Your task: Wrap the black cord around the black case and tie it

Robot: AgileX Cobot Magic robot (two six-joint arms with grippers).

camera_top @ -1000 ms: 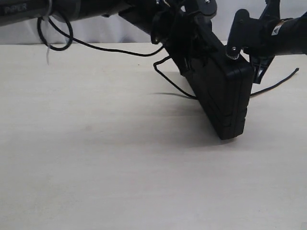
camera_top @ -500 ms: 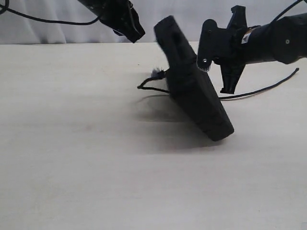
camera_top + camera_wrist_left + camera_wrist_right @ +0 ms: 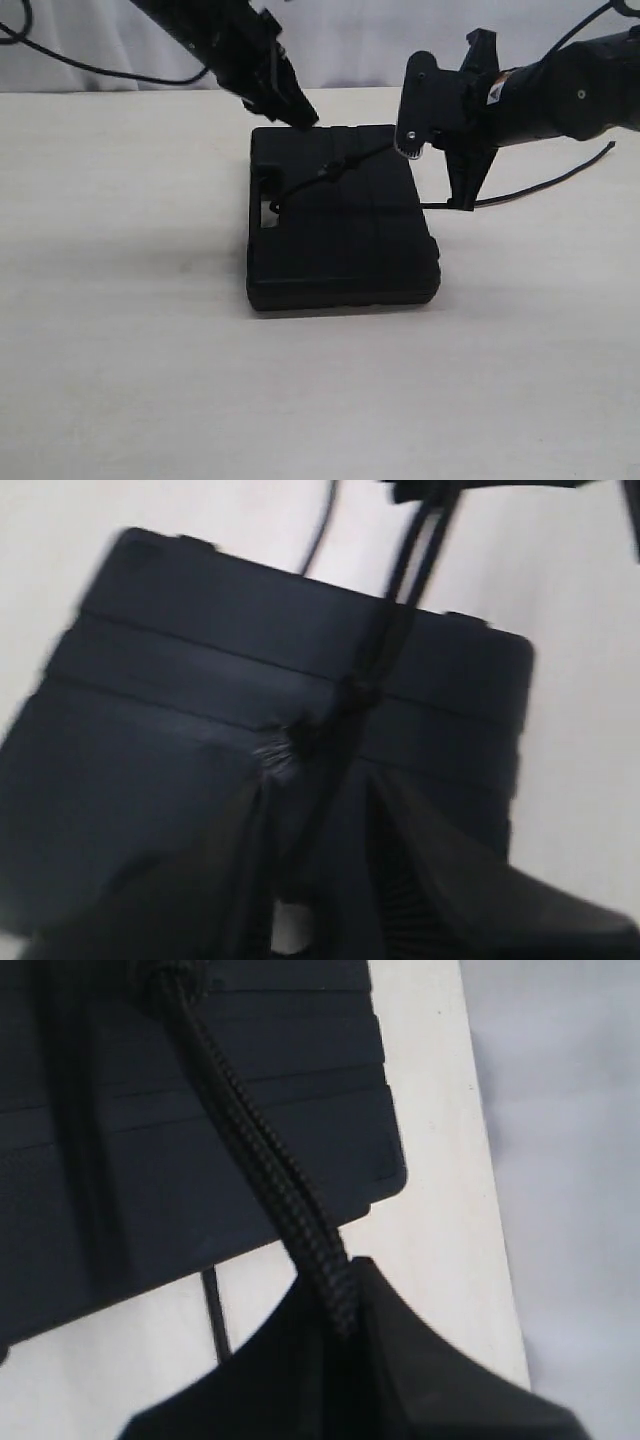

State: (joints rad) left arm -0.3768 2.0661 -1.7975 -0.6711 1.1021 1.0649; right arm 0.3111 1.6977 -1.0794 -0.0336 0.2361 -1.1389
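Note:
The black case lies flat on the table. The black cord crosses its top from the handle hole through a knot and rises taut to my right gripper, which is shut on it just past the case's far right corner. The braided cord runs off the case into the right gripper. My left gripper hovers over the case's far edge. In its wrist view the left gripper is open above the cord's knot and the case, holding nothing.
The cord's free tail trails across the pale table to the right behind my right arm. A white backdrop closes the far side.
The case, held upright one second ago and tipping half a second ago, now lies flat. The left gripper let it go and came back over its far edge. The right gripper moved left with the cord.

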